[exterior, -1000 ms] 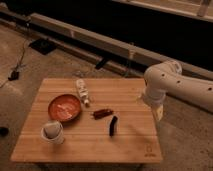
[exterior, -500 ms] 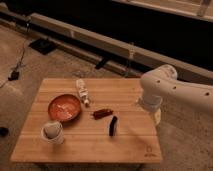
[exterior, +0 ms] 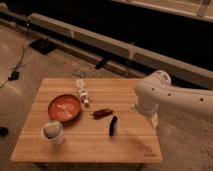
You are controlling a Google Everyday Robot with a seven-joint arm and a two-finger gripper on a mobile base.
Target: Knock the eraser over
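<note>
Concrete floor, dark back wall with a pale rail running along it. Wooden table (exterior: 140,150) in the middle of the view.

White arm (exterior: 175,97) reaches in from the right. Over the last second its bulky end has crept left, staying above the table's right edge. Nothing on the table has shifted.

On the table, left to right: red bowl (exterior: 64,108), white cup (exterior: 52,131) in front of it, white bottle-like item (exterior: 82,91) lying behind, reddish-brown elongated object (exterior: 103,113).

Eraser (exterior: 113,126): small dark block just in front of the reddish-brown object, near the table's middle. It is untouched.

Gripper (exterior: 153,119) hangs under the arm's end at the right edge, well apart from the eraser. Open or closed: cannot tell.

Judgement: approach under way, with no contact yet. The remaining travel is leftward and low.
</note>
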